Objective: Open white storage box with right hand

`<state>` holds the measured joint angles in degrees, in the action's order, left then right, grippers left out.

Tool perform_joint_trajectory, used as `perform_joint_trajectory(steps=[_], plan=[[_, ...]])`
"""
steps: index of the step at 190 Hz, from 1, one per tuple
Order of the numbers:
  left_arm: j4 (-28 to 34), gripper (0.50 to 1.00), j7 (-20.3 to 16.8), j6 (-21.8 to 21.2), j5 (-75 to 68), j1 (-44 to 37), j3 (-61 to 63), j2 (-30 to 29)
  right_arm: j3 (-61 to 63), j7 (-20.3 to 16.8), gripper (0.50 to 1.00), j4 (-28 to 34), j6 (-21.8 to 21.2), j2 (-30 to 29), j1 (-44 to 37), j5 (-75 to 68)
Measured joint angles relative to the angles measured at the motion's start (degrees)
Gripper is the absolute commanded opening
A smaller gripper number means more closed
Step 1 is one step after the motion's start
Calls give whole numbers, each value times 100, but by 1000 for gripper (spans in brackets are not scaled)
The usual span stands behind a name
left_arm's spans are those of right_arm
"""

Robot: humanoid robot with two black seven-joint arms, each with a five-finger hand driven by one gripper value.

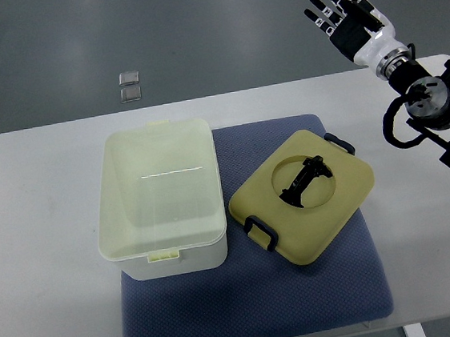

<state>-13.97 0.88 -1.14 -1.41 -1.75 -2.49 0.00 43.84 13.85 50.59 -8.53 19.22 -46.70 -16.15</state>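
Sitting lidless on the blue mat (256, 310), the white storage box (162, 198) lies well apart from the right hand (345, 12). That hand is raised beyond the table, fingers spread, empty.

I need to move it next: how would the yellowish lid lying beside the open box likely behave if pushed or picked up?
The lid looks like rigid moulded plastic, so probably stiff and light. It lies flat on the textured blue mat, so it would likely drag rather than slide. Its black centre handle offers a probable grip.
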Motion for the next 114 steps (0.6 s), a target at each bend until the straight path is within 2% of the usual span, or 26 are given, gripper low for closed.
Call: perform_joint_trajectory(steps=[66,114], plan=[[1,1000,0,0,0,-16,-4,0,6,-276,926,-208,-81,-169,58,-368],[-9,1000,0,0,0,-39,-5,0,11,-222,930,-397,-26,-463,180,-444]])
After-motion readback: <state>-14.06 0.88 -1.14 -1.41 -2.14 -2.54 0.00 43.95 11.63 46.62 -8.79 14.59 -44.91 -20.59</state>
